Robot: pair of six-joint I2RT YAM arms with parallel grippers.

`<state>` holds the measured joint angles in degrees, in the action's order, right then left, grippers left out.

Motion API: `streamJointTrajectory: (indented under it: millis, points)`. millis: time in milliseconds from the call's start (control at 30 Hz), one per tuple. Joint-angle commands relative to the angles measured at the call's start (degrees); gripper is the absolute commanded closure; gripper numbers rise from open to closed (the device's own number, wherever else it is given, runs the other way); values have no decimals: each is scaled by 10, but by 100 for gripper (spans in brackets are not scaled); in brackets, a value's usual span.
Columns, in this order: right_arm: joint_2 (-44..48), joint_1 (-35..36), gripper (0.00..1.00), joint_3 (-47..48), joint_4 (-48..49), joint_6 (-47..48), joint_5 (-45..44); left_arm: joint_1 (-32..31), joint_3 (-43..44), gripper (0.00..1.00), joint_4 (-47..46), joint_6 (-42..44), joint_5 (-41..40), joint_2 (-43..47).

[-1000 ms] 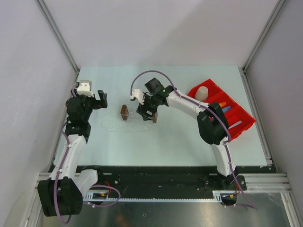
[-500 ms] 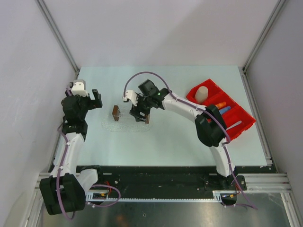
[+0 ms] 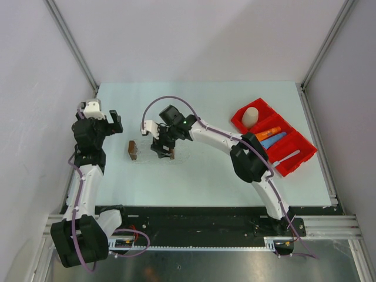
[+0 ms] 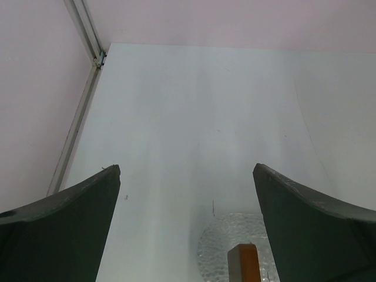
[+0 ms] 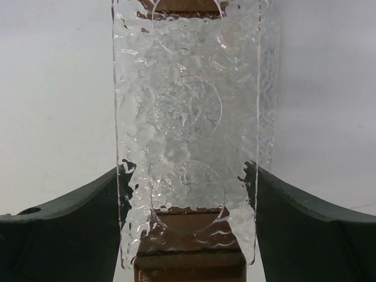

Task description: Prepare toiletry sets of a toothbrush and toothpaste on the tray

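My right gripper is shut on the clear rack, which has brown end blocks; its fingers press both long edges in the right wrist view. The rack's left block stands over the clear bumpy tray, which also shows in the left wrist view. My left gripper is open and empty, left of the rack. The orange toothpaste, the blue toothpaste and the pale toothbrush lie in the red bin at the right.
A beige cup lies in the red bin's far compartment. The table's left edge and a metal frame post are close to my left gripper. Walls enclose the table at the back and sides.
My right gripper has moved left across the tray with the rack in it. My left arm has drawn back to the left, still open.
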<state>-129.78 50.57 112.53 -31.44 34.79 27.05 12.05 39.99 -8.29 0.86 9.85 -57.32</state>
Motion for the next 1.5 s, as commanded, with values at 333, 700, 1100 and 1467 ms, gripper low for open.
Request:
streamJointTrajectory:
  millis: [333,700,1100,1467]
  points:
    - [-37,1,72,79,18,14,11,11,23,0,-5,-5,31,7]
    - [-54,7,71,88,23,4,0,12,20,0,-5,-5,37,4]
    - [-57,9,71,89,23,-2,-9,14,18,0,-5,-5,44,1]
    - [-58,16,70,90,21,0,-19,15,18,0,-5,-5,47,2]
